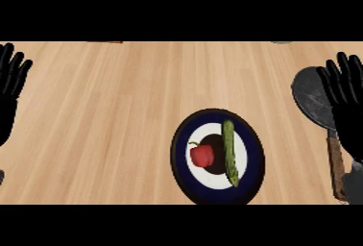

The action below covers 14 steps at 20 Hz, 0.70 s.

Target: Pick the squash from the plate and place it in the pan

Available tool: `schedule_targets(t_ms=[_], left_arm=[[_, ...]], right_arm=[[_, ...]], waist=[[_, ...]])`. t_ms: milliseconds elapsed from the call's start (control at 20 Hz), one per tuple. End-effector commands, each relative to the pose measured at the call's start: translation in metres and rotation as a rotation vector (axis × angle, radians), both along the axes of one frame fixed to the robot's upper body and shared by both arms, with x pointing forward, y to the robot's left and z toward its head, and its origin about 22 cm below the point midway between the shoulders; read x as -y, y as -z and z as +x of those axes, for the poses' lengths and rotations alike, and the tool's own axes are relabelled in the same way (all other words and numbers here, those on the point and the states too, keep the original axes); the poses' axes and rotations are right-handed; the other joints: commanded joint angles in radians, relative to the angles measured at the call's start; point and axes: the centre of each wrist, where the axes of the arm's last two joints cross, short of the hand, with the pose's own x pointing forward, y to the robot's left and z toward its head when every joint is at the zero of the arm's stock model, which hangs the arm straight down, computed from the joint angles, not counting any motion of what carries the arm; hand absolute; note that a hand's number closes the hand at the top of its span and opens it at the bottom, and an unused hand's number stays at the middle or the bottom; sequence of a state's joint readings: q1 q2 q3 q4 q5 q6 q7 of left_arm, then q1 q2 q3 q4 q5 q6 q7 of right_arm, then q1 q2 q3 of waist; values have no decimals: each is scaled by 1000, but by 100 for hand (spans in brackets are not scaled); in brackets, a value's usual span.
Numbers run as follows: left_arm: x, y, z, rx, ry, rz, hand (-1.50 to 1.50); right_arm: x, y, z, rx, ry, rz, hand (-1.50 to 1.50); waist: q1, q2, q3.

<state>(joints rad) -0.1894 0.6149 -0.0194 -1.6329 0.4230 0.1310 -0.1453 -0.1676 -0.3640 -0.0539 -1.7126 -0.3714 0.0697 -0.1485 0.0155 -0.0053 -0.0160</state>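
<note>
- A wooden counter (106, 120) seen from steeply above; nothing has been picked up yet.
- A dark-rimmed plate (182, 168) sits near the counter's near edge, a little right of the middle.
- The squash (230, 151), long, thin and green, lies lengthwise on the plate's right half, pointing toward the near and far edges.
- A red pepper (202, 155) lies just beside the squash on its left. It is not part of the task, and a grasp would probably need to avoid it.
- The grey pan (312, 98) sits by the right edge, its handle (336, 166) pointing toward the near edge. It looks empty, ready to receive the squash.
- The right hand (347, 103) is open, fingers straight and apart, over the pan's right side, holding nothing. It is the hand nearer to both squash and pan, so likely the one to reach.
- The left hand (8, 84) rests open at the left edge, fingers up, well away from the plate.
</note>
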Motion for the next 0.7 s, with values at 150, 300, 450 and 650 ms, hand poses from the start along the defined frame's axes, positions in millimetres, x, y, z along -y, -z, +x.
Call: schedule_targets(t_ms=[150,300,450,650], left_arm=[[59,58,-8,-113,88,-61,0],[81,91,-25,-236,128,-107,0],[99,97,-30,-254,120,-125,0],[120,95,-24,-254,122,-120,0]], right_arm=[[-35,-8,35,15,-359,-27,150],[12,-20,25,-36,-127,-496,150],[31,70,-1,-122,-184,-191,-150],[59,76,-13,-67,-264,-337,-150]], waist=[[9,18,17],[-28,24,7],[-16,9,18],[-19,6,17]])
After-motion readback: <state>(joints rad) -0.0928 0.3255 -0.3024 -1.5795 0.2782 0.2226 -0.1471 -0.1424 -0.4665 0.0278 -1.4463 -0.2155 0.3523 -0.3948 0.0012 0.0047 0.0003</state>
